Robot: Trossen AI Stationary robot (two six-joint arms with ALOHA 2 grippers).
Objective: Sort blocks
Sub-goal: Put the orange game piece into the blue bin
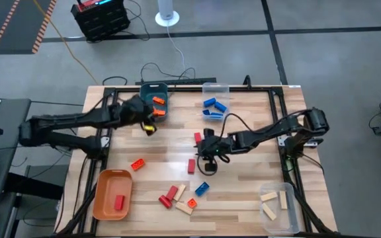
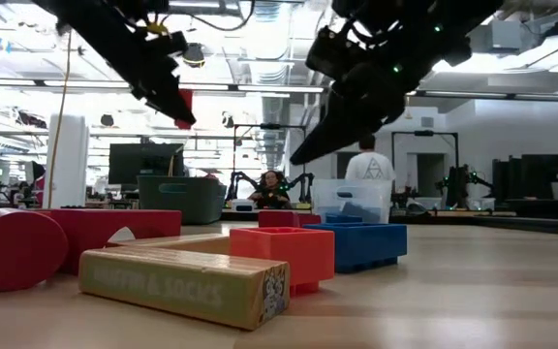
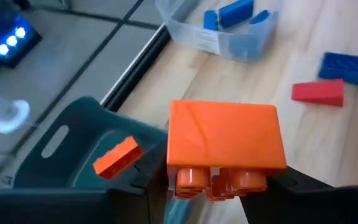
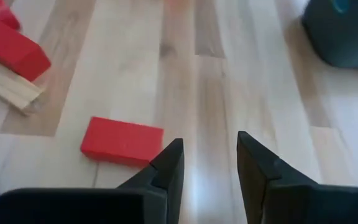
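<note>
My left gripper [image 1: 148,123] hangs just near of the teal bin [image 1: 154,94], shut on an orange block [image 3: 225,146]. One more orange block lies in that bin. My right gripper [image 4: 209,163] stands open over bare table at mid-table, with nothing between its fingers. A red block [image 4: 122,142] lies flat just beside one of its fingers. Loose on the table are an orange block [image 1: 137,164], a blue block [image 1: 202,188], and red blocks [image 1: 169,196] and wood blocks [image 1: 187,205] near the front. My left gripper pinches the orange block by two opposite sides [image 3: 174,163] between its two fingers [image 3: 291,186]. The fingers slant down, coming from the table's left. The block is lifted clear of the table, and its round studs [image 3: 219,180] face back toward the wrist.
A clear bin [image 1: 215,100] with blue blocks stands at the far edge, right of the teal bin. An orange bin [image 1: 110,193] with a red block sits near left. A clear bin [image 1: 278,206] with wood blocks sits near right. Cables run over the far edge.
</note>
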